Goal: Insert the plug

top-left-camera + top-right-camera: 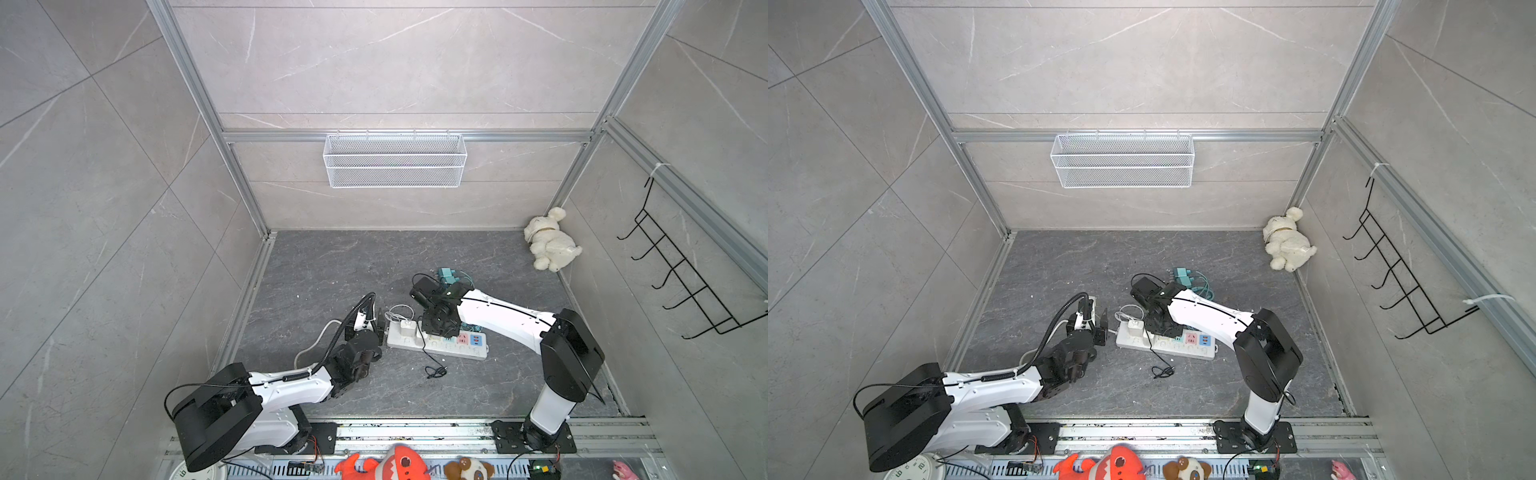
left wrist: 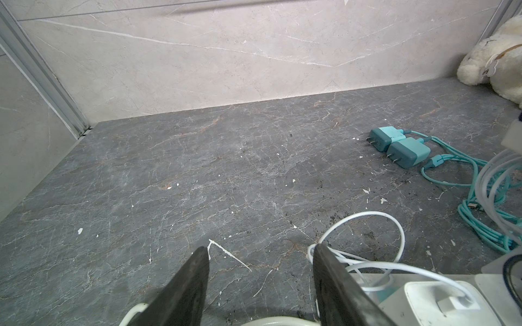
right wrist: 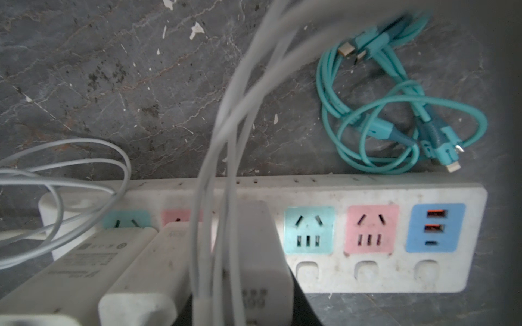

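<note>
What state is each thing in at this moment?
power strip: flat on the floor, end sockets free.
left hand: open, holding nothing.
right hand: shut on the held charger.
held charger: over the power strip; whether seated, cannot tell.
plugged charger: standing in the power strip, cable attached.
teal chargers: unplugged, lying on the floor.
plush dog: lying on its side.

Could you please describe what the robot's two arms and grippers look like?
The left arm and right arm have white links, black joint housings and black base plates. A black ribbed hose runs along the left one, a thin black cable along the right. The left gripper has flat, dark, tapering fingers.
</note>
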Robot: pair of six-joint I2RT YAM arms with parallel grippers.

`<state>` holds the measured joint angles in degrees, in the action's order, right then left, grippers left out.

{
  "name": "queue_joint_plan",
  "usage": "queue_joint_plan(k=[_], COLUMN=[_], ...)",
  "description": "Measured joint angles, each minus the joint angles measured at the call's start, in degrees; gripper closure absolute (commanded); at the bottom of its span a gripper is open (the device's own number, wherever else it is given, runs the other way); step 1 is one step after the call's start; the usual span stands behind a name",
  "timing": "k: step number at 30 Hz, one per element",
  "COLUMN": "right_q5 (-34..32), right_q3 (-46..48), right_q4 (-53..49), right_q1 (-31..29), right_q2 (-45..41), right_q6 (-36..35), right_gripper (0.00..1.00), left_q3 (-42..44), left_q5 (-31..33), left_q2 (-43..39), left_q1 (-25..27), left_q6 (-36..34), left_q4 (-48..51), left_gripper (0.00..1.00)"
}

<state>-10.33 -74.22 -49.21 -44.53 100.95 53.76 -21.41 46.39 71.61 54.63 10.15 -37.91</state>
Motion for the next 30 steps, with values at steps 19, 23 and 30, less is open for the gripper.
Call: queue_joint_plan(k=[19,23,30], right_q5=[-0.35,-0.37,-1.09], right_q3=[0.09,0.13,0.90], right_q4=[1.09,1.18,2.10], right_q1=[0.26,0.26,-0.11], right_q2=[2.14,2.49,2.78], right_q6=[-1.07,-1.07,-1.44], right_gripper=[0.83,0.83,0.83], left_q3=[0.00,0.00,0.00], left_q5=[0.00,0.00,0.11], left_q2=[0.85,0.87,0.85], left_q1=[0.00,0.00,0.00], left_q6=[-0.26,-0.33,-0.92], left_q4=[-1.18,-1.16,-1.16], left_gripper=[0.39,0.39,0.39])
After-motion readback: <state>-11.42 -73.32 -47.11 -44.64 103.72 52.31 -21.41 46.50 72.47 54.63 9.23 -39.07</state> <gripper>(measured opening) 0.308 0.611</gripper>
